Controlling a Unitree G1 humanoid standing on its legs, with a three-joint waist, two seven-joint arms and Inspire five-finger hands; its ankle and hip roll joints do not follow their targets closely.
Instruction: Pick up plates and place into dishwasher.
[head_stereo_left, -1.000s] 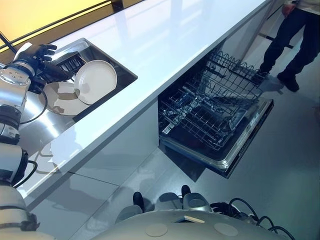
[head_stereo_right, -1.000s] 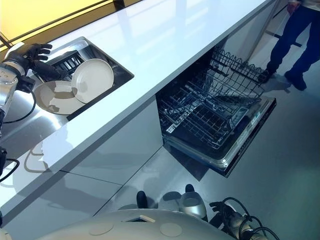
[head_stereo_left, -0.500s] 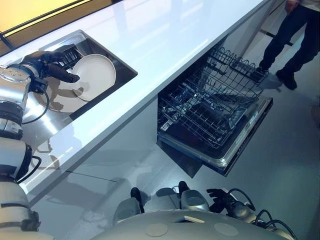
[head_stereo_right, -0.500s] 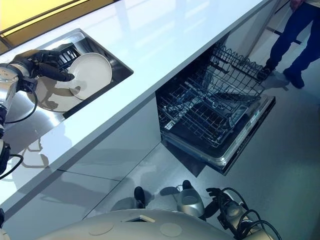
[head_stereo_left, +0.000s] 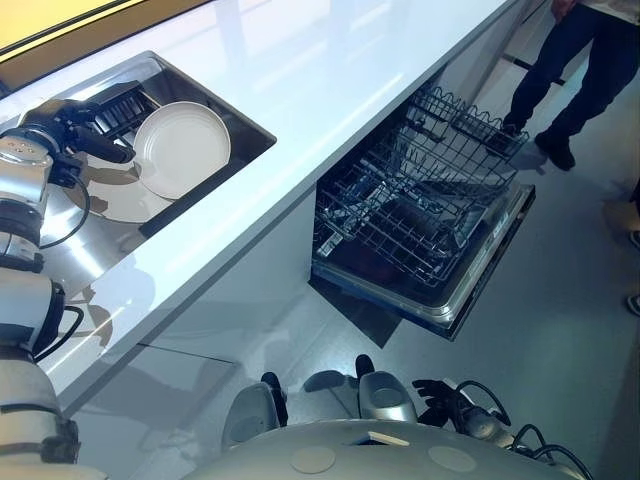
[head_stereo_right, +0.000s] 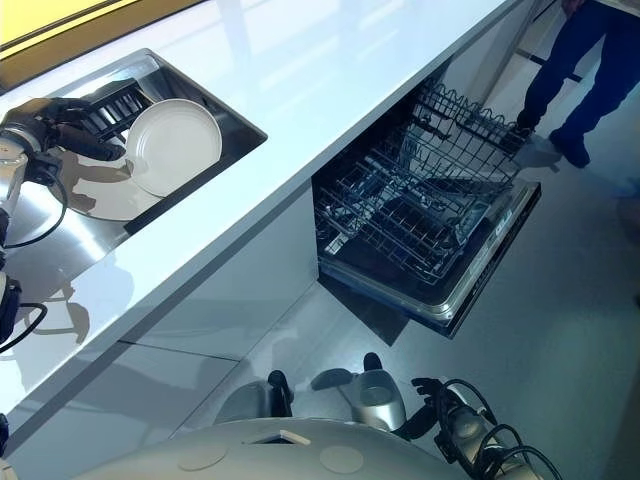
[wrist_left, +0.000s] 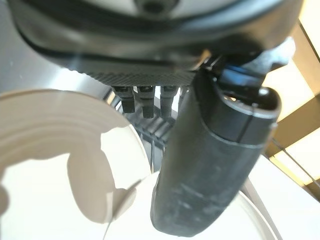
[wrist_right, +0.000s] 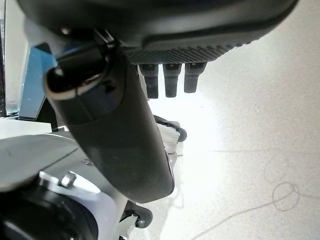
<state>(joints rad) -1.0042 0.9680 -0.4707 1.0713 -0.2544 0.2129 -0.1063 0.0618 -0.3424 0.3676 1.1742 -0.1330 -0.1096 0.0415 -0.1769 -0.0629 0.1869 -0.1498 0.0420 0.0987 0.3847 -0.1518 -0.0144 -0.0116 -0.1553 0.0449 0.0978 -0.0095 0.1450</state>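
So the robot's dark left hand (head_stereo_left: 62, 125) is up at the stainless steel sink (head_stereo_left: 75, 245) set into the glossy white counter (head_stereo_left: 330, 70). There are two round cream plates in there: one leaning plate (head_stereo_left: 185, 148) propped up against the sink's near wall, and one flat plate (head_stereo_left: 115, 200) lying on the bottom just beside it, partly tucked under it. The left thumb (wrist_left: 210, 170) reaches across the leaning plate's rim. In the left wrist view the fingers (wrist_left: 147, 102) look uncurled and sit past that rim, apart from the thumb, so nothing's clamped. A black slatted rack (head_stereo_left: 125, 100) sits at the back of the sink behind the hand.

The open dishwasher (head_stereo_left: 480, 275) is well off to the right under the counter, door down, with its lower wire rack (head_stereo_left: 400, 230) pulled out. A person in dark trousers (head_stereo_left: 570, 60) stands beyond it.

The dark right hand (wrist_right: 150, 20) hangs over the grey floor, fingers (wrist_right: 171, 80) relaxed and holding nothing.
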